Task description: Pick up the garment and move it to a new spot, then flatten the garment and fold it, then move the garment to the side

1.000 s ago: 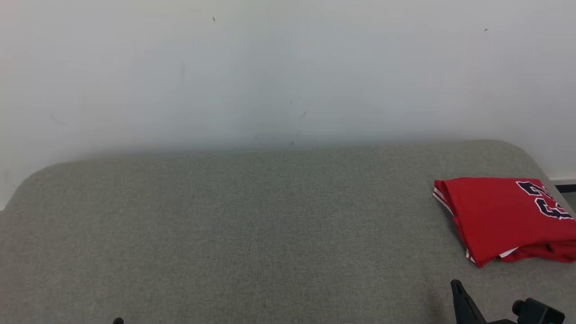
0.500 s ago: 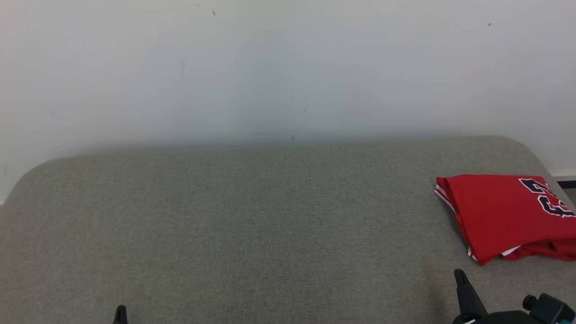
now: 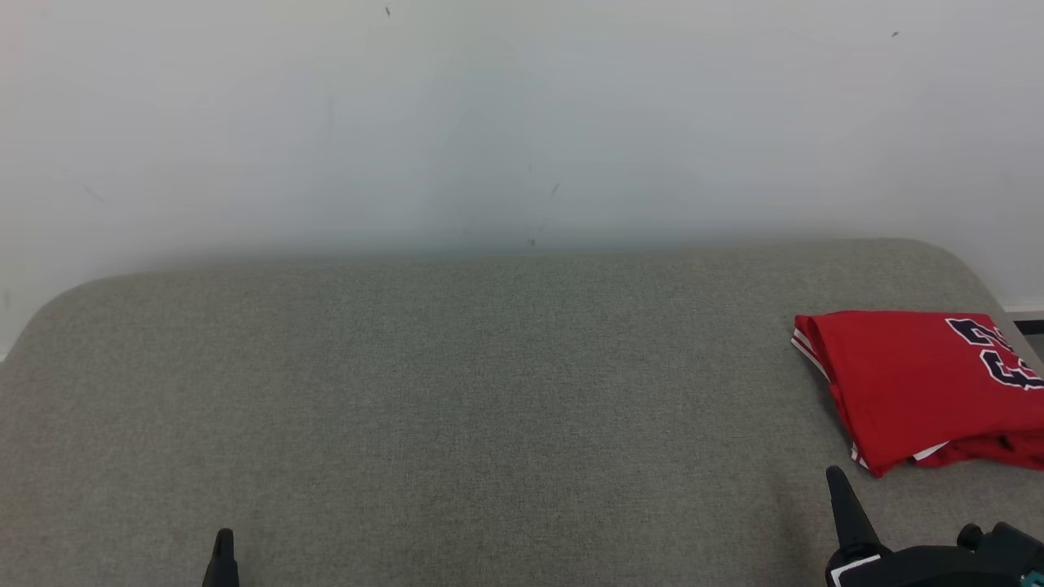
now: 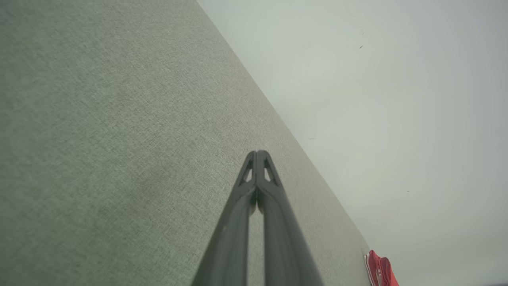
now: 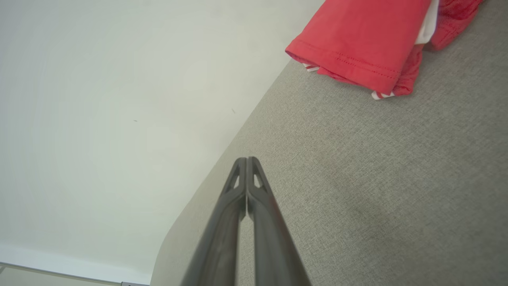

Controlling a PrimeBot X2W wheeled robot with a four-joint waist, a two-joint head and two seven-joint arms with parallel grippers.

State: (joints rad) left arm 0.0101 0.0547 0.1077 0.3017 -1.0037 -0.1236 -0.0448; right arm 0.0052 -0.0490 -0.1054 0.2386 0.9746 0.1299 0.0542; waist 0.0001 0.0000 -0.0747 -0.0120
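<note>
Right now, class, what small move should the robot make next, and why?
Probably just draw both arms back to rest: the red garment already lies folded at the right end of the grey surface, and the left gripper and right gripper are shut, empty and clear of it.

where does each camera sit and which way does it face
Head view: on the head, facing forward and down at the grey surface, wall and red garment; left gripper and right gripper tips show.
Left wrist view: on that wrist, facing along its shut fingers across the surface.
Right wrist view: on that wrist, facing along its shut fingers toward the garment.
All three share the garment.
</note>
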